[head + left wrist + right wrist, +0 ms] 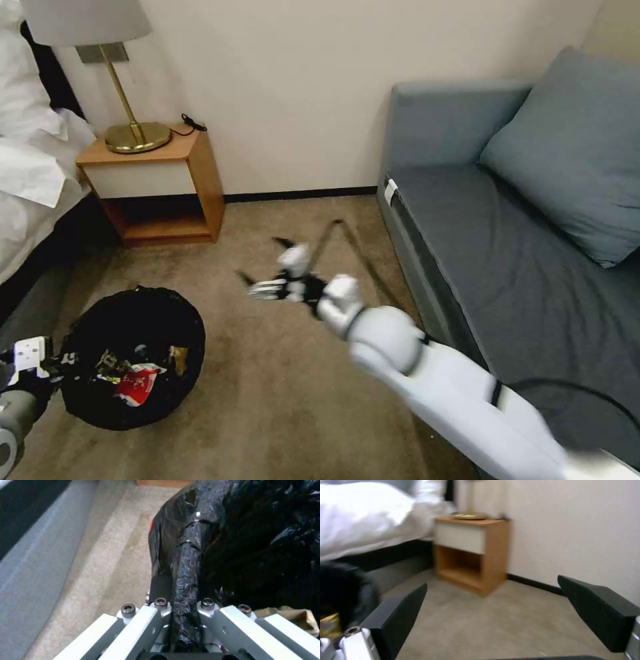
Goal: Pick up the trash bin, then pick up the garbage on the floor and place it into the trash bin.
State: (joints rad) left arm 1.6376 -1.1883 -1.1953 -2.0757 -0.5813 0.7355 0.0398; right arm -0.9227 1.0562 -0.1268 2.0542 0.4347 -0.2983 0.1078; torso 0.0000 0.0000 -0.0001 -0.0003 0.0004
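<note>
The trash bin (133,313), lined with a black bag, sits low at my left over the carpet. My left gripper (63,363) is shut on its near rim; in the left wrist view the left gripper (183,597) pinches a fold of the black liner (190,562). Garbage lies inside the bin: a red-and-white carton (137,387) among other scraps, and a tan cardboard piece (293,616). My right gripper (263,260) hangs open over bare carpet to the right of the bin, holding nothing. In the right wrist view the right gripper (493,585) has its black fingers (400,615) spread wide.
A wooden nightstand (167,187) with a brass lamp (133,133) stands against the back wall. The bed (27,173) runs along the left, and a grey sofa (507,240) with a cushion lies to the right. Open carpet (267,400) lies between them.
</note>
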